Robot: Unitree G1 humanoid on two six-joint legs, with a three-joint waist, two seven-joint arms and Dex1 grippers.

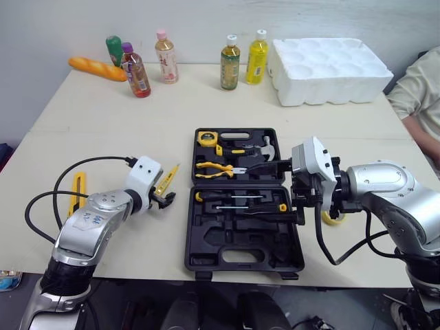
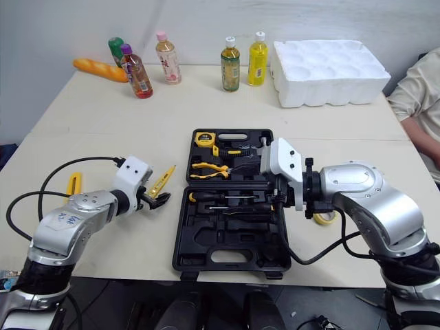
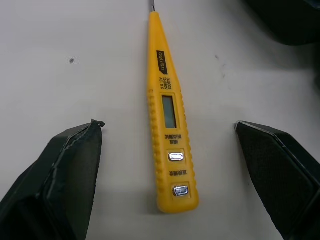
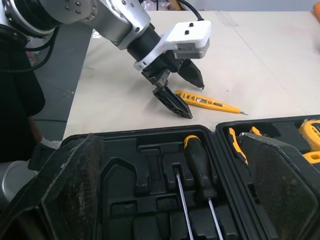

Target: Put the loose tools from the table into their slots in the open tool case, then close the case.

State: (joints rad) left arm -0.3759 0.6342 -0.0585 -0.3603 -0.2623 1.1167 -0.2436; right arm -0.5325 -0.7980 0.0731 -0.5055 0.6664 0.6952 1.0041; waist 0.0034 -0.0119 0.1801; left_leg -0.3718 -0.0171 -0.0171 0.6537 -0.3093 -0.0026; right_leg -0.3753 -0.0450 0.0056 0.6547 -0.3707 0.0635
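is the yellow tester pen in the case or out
Out. The tester pen lies flat on the table beside the case, between the left gripper's open jaws, ungripped.

Left arm bent at near left, forearm reaching right; left tool (image 1: 163,199) tipped downward, fingers (image 3: 65,175) spread wide. Right arm bent at near right, forearm reaching left; right tool (image 1: 297,203) roughly level, fingers (image 4: 75,185) parted.

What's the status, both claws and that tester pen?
Left claw open, straddling yellow tester pen on table, not gripped. Right claw open over open tool case, above the screwdrivers. Yellow utility knife and tape roll loose on table.
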